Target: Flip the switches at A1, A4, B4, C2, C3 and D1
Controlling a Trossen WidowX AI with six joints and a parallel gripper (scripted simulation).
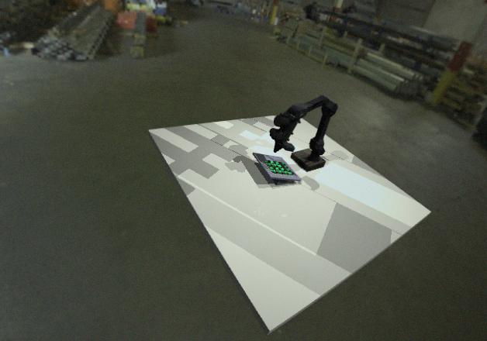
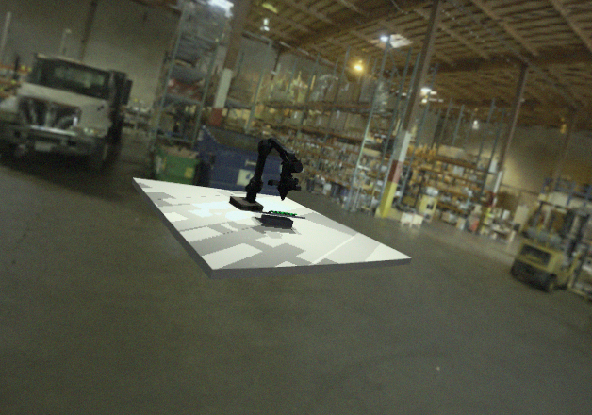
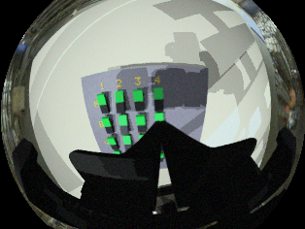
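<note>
The tilted grey-purple switch panel point(image 1: 291, 178) point(image 3: 91, 86) carries green-and-black rocker switches. My gripper point(image 1: 275, 150) point(image 2: 283, 199) point(image 3: 160, 125) is shut and empty, with its tip clear above the panel. In the wrist view, switches A1 point(image 3: 102, 100) and A4 point(image 3: 158, 93) show green at their far ends and black at their near ends. Switch B4 point(image 3: 159, 116) shows just beyond the fingertips, its near part hidden. Switch C2 point(image 3: 127, 140) is partly visible; C3 and D1 are mostly hidden by the fingers. Which ends are raised is hard to tell.
The arm's dark base point(image 1: 308, 160) point(image 2: 245, 203) stands beside the panel on the pale table point(image 1: 243, 242) point(image 2: 191, 208). Other switches, such as A2 point(image 3: 119, 97) and A3 point(image 3: 138, 96), sit close together. Patchy shadows cross the table and panel.
</note>
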